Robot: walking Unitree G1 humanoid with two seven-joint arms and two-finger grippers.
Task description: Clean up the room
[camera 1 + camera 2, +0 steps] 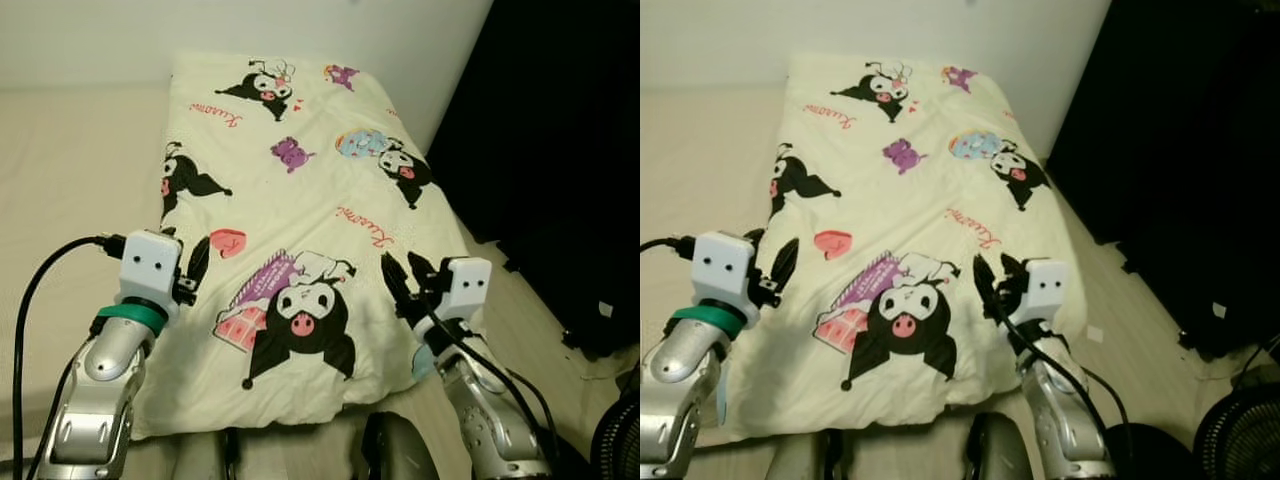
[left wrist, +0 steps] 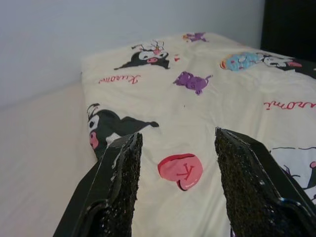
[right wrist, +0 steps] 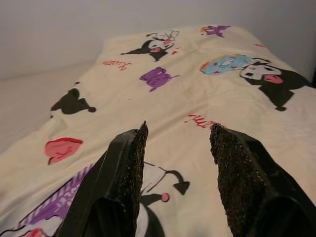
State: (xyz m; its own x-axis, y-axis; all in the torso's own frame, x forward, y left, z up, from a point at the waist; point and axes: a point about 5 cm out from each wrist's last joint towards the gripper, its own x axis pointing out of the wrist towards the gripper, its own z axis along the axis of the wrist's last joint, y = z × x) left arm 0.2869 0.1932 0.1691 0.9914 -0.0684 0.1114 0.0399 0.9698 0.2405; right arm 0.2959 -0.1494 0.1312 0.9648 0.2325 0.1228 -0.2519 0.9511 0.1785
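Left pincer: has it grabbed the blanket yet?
No, the left pincer is open, its fingers apart above the blanket with nothing between them.

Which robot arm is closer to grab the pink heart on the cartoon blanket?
Probably the left. The left gripper hovers open just beside the pink heart on the blanket, and its wrist view looks straight at it. The right gripper, also open, hangs over the blanket's other side, farther away.

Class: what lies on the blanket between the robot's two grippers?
Between left gripper and right gripper, the blanket shows a black cartoon print, in both eye views.
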